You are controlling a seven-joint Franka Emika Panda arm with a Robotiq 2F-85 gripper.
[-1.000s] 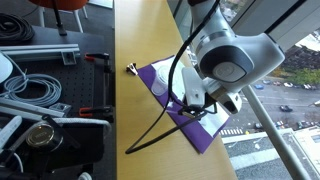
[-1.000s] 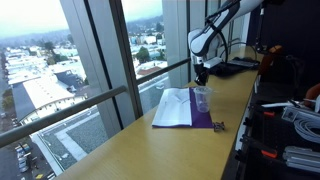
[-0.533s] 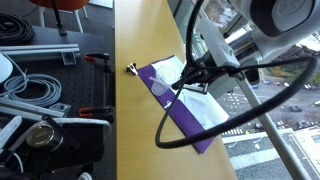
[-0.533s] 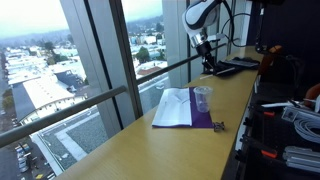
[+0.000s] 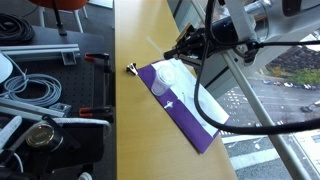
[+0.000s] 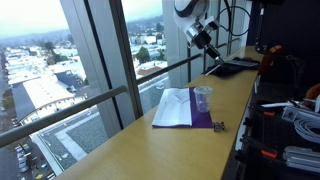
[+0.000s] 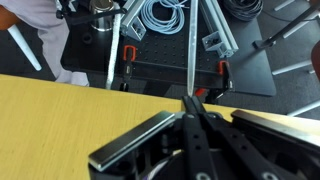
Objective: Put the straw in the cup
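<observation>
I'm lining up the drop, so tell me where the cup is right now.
In both exterior views the cup stands upright on the purple cloth, beside the white sheet. The small silver-grey object lies just off the cloth nearby.

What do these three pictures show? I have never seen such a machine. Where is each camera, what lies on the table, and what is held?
It is one robot arm that ends in two fingers. Two pictures come from cameras standing outside the robot; the third comes from a camera on its wrist, looking along the fingers. On the wooden table lies a purple cloth, and on it a white sheet and a clear plastic cup. A small silver-grey object lies beside the cloth. The fingers hang well above the table and, in the wrist view, are closed on a thin pale straw, which is not yet in the cup.
</observation>
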